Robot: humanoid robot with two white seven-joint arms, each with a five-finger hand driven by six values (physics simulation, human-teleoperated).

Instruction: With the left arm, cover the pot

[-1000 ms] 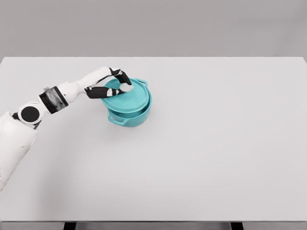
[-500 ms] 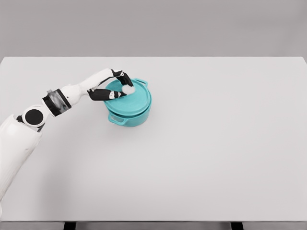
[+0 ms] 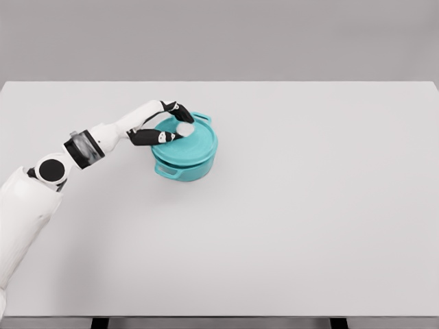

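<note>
A teal pot (image 3: 184,166) with two side handles stands on the white table (image 3: 309,205), left of the middle. Its teal lid (image 3: 188,144) is over the pot but not yet fully seated on the rim. My left hand (image 3: 174,123) reaches in from the lower left and sits over the lid's top, its black-tipped fingers (image 3: 181,113) curled around the lid's white knob (image 3: 185,129). The right arm does not show in the head view.
The table's far edge runs just behind the pot, against a grey wall. The near edge lies along the bottom of the picture.
The lid was tilted and offset to the left on the pot; my left hand has shifted it right and lowered it, so it is now nearly in place on the rim.
</note>
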